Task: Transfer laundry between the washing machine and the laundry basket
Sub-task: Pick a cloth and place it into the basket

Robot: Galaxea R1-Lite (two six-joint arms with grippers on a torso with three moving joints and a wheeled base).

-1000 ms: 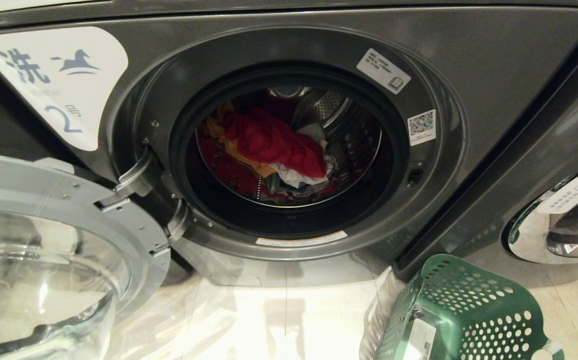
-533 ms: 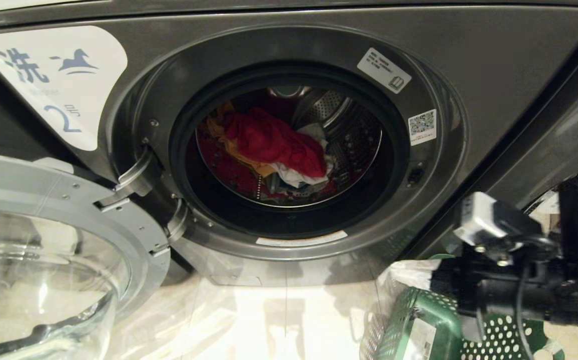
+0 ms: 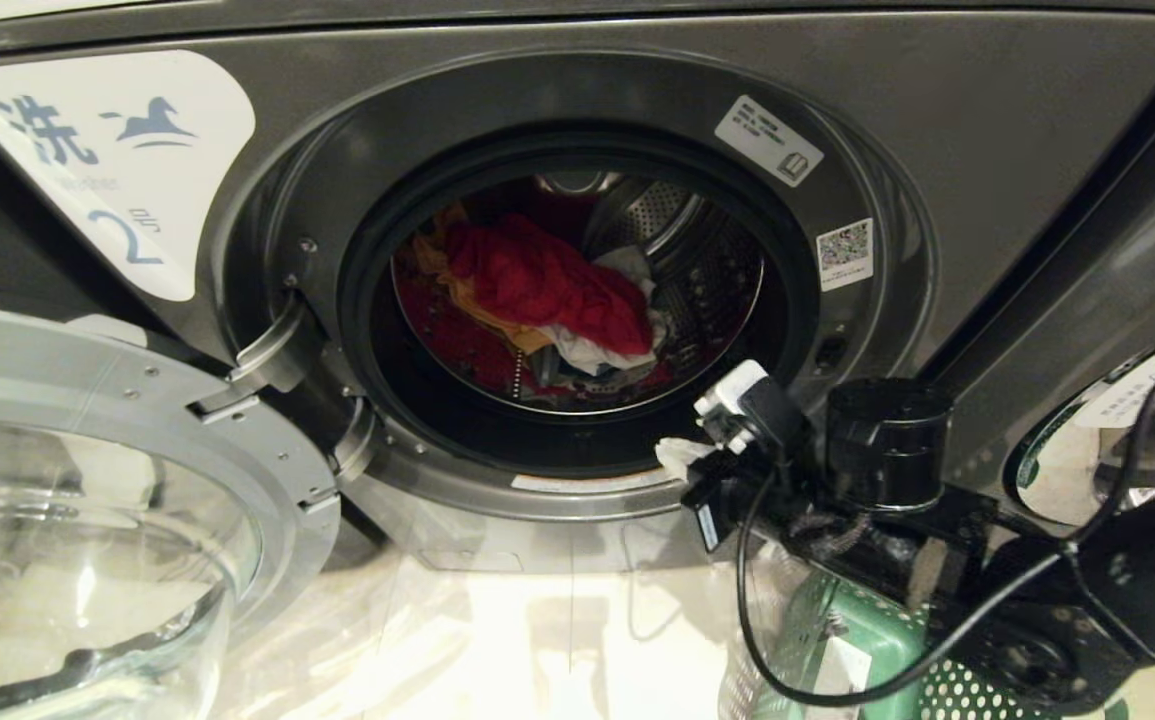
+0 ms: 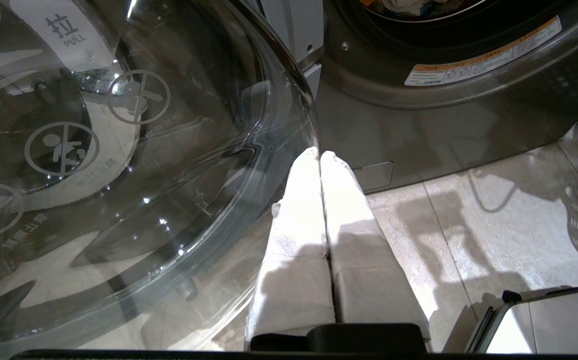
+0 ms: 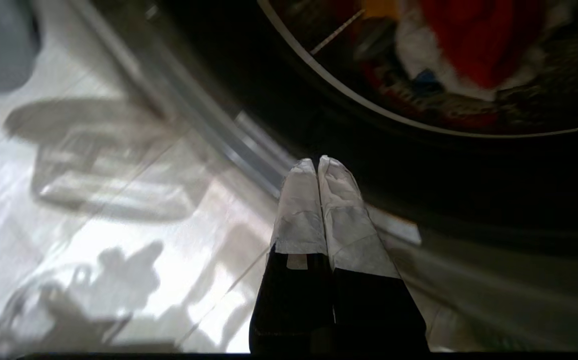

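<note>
Red cloth is topping the pile of laundry (image 3: 549,285) sitting inside the drum of the washing machine (image 3: 987,130), at the centre of the head view, with orange-yellow and white pieces tucked beneath and beside it. The right gripper (image 3: 675,458) is hanging just below the lower right of the round opening, its white-taped fingers pressed together and holding nothing, so the pile is lying up and to the left of it, deeper in. The heap is stretching slantwise from upper left to lower right. The left gripper (image 4: 319,155) is sitting closed and empty beside the open glass door (image 3: 97,480), farther from the clothes. The green laundry basket (image 3: 867,640) is standing at the lower right, beneath the right arm.
</note>
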